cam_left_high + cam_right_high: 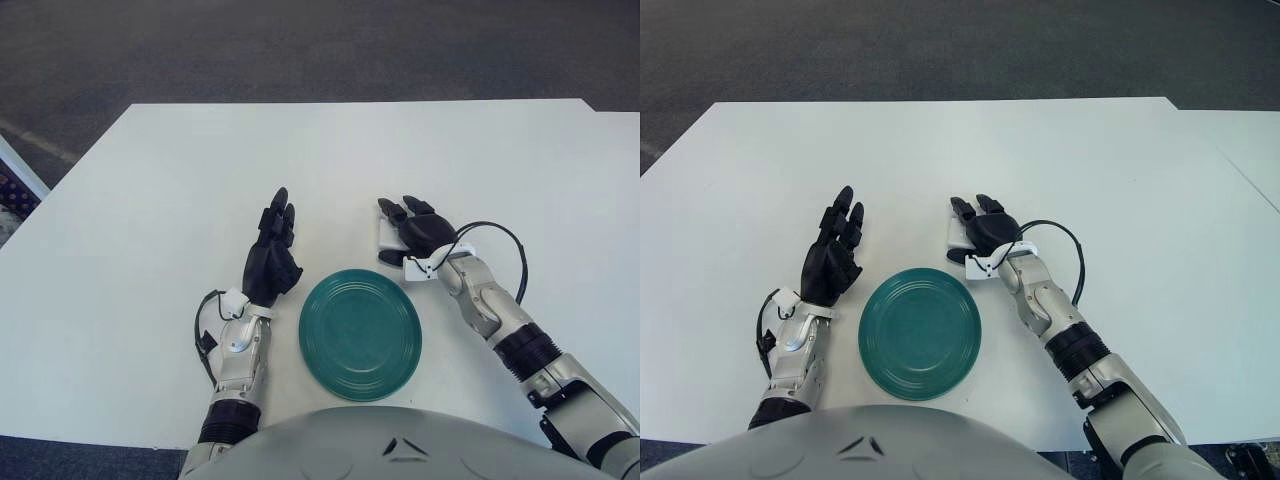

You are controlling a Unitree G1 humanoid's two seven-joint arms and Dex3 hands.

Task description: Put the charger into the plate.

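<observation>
One plate (360,334), one charger (388,238) and two hands are present on one white table (150,200). The plate is green, holds nothing, and lies near the table's front edge between the two forearms.

The charger is a white block on the table just beyond the plate's far right rim, apart from it. The right hand (417,232) lies over it, dark fingers (962,209) extending forward across its top. Most of the charger is hidden beneath the palm; only its left edge shows. Whether the fingers actually clamp it cannot be told.

The left hand (832,255) shows to the left of the plate, fingers straight and relaxed, holding nothing.

The right eye view shows a second table surface at far right; the left eye view shows only a sliver of it.
</observation>
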